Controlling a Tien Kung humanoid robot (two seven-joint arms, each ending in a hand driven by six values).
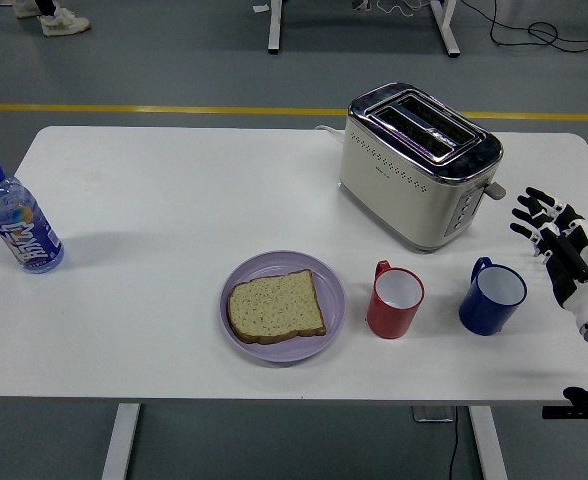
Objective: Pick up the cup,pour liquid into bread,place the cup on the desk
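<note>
Cups stood two abreast on the bench (pixel 174 200), both in front of the toaster (pixel 419 165): a blue cup (pixel 493 297) below the toaster's right end, and a red cup (pixel 395 299) just to the blue one's left, between it and the purple plate (pixel 329 320) carrying the bread (pixel 275 306). Only the right robot hand (pixel 554 235) was in view, hovering to the right of the blue cup and slightly farther back, apart from it, fingers spread and holding nothing. The blue cup was the nearer of the two, lying to the hand's left and a little toward the bench's near edge, upright, its handle on the upper left rim, away from the hand. Which cup is meant cannot be told; the blue one looked the likelier target.
</note>
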